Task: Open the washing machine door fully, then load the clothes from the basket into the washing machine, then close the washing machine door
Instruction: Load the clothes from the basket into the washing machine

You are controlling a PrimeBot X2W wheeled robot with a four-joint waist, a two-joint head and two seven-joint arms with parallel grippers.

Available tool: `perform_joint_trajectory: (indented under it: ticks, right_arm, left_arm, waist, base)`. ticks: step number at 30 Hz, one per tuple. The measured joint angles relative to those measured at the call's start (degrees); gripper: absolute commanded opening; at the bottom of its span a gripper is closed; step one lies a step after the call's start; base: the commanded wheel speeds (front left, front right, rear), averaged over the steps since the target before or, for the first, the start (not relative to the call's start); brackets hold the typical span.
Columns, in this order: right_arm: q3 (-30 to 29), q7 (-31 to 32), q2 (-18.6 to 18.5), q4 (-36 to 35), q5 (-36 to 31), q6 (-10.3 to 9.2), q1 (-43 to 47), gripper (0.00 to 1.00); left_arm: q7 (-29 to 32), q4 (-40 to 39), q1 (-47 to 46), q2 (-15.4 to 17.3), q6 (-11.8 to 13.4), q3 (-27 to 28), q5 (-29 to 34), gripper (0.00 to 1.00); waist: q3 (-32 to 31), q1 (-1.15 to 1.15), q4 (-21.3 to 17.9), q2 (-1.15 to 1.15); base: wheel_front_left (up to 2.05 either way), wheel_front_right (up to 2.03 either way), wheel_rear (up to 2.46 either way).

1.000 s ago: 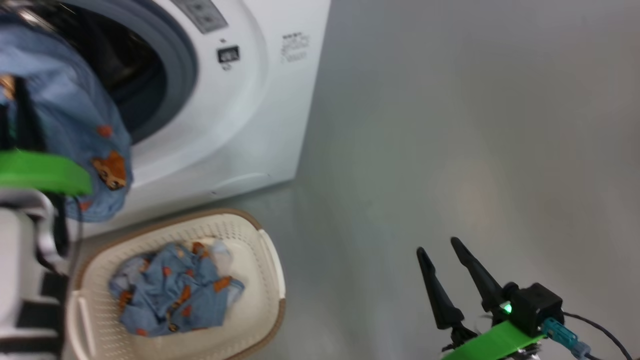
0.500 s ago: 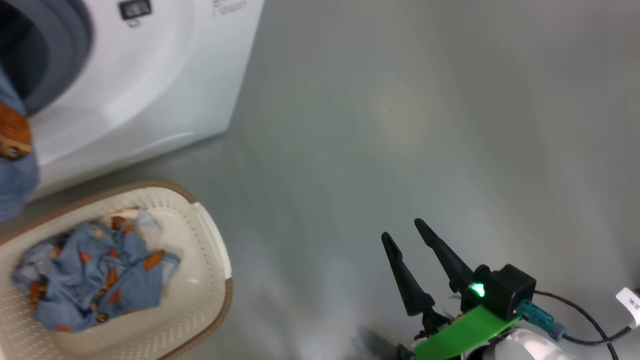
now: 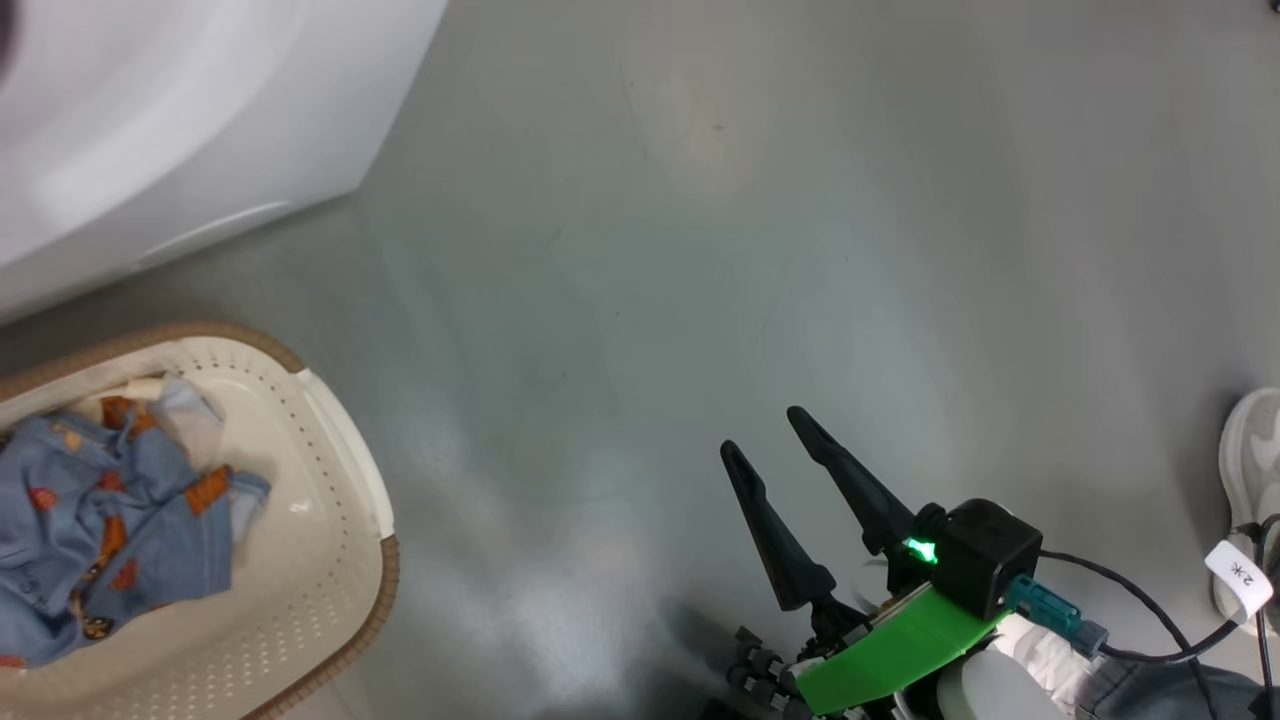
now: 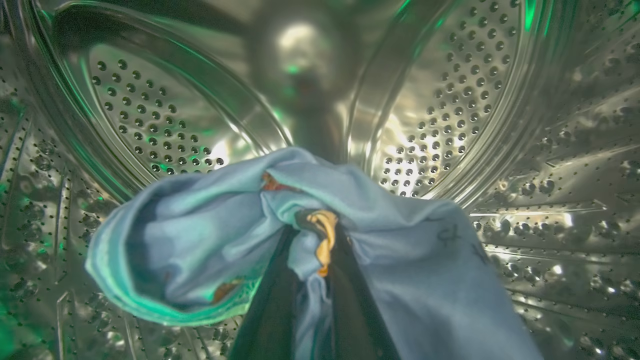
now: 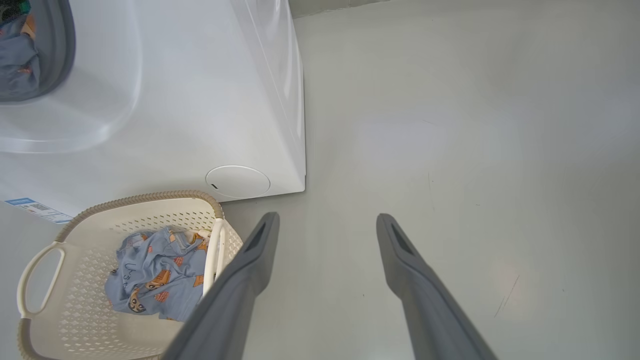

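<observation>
My left gripper is inside the washing machine's steel perforated drum, shut on a light blue garment that bunches around its fingers. The white washing machine stands at the upper left of the head view. In front of it on the floor is the cream basket, with more of the blue clothes in it. My right gripper hangs open over bare floor, right of the basket, with nothing between its fingers. The washing machine door is out of view.
Grey floor spreads to the right of the machine. A person's pale shoe is at the right edge of the head view. A round cover and a blue label sit low on the machine's front.
The head camera has turned, so the machine and basket have slid to the left of its picture. The garment in my left gripper has passed out of that view. The right gripper stays open.
</observation>
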Motion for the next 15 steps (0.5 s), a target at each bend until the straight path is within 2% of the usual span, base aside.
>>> perform_joint_trajectory:
  ticks: [9, 15]
  right_arm:
    - [0.2, 0.0, 0.0, -0.3, 0.6, 0.0, -0.4, 1.0]
    - [0.7, 0.0, 0.1, -0.5, 1.7, 0.0, -0.4, 1.0]
  left_arm:
    - [-0.1, 2.3, -5.0, 0.8, 0.4, -0.5, 1.9, 0.0]
    - [-0.1, -3.6, -7.1, 1.0, 3.0, 0.7, 3.0, 0.0]
  waist:
    - [1.8, 0.0, -0.8, 0.0]
    - [2.2, 0.0, -0.9, 0.0]
  base:
    - [0.0, 0.0, 0.0]
    - [0.0, 0.0, 0.0]
